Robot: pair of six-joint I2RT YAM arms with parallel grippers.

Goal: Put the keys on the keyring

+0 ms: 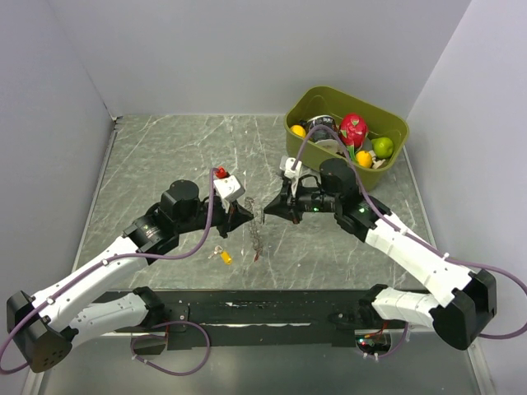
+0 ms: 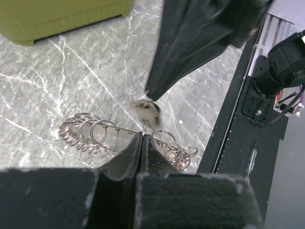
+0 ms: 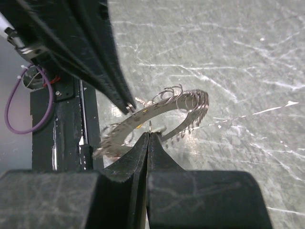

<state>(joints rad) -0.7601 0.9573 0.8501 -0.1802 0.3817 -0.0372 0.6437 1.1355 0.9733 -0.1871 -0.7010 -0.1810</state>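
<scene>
Left gripper (image 2: 143, 137) clamps keyring and right gripper (image 3: 149, 137) clamps silver key.

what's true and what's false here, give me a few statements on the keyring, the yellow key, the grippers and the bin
1. The yellow-capped key is threaded on the keyring. False: it lies loose on the table.
2. The left gripper is shut on the keyring. True.
3. The right gripper is wide open. False: its fingers are closed.
4. The green bin sits at the far right of the table. True.
5. The green bin is empty. False: it holds colourful items.
</scene>
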